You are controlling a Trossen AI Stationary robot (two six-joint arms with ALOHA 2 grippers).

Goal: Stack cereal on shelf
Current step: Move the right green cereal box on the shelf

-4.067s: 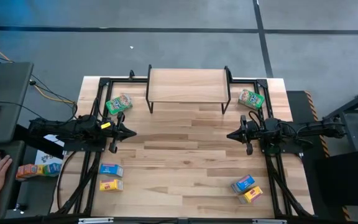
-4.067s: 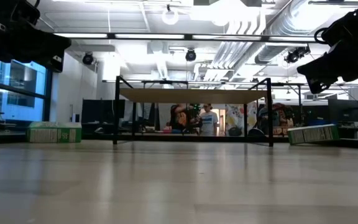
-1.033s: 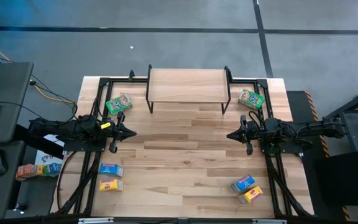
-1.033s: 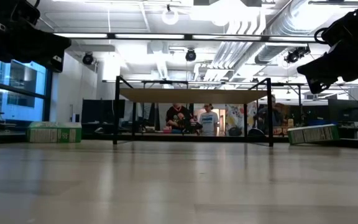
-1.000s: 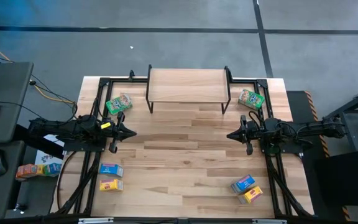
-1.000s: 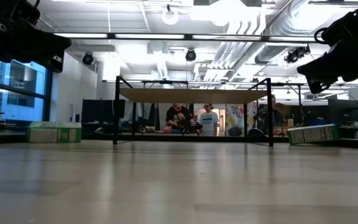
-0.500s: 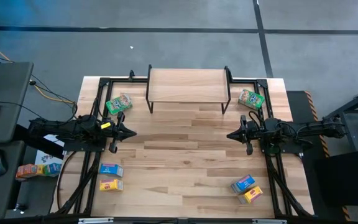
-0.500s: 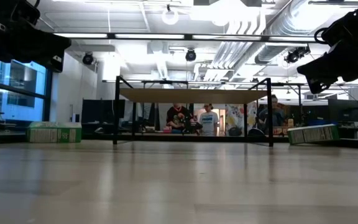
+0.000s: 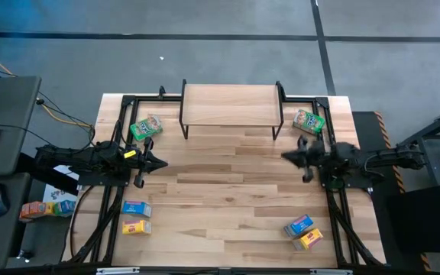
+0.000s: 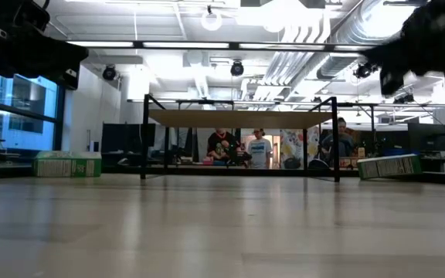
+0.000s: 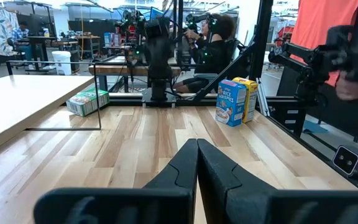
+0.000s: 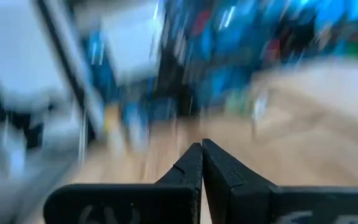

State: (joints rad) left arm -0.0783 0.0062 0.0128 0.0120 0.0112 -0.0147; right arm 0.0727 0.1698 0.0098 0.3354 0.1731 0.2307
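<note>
High view: right gripper (image 9: 287,156) closed, empty; left gripper (image 9: 163,163) likewise.

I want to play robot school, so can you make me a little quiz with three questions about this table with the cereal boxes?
1. True or false: a cereal box already lies on the shelf.
2. How many cereal boxes sit on the table?
3. Which box lies nearest the right pincer: A) green box, B) blue box, C) yellow box?

Key: 1 false, the shelf top is bare. 2 six. 3 A.
</note>
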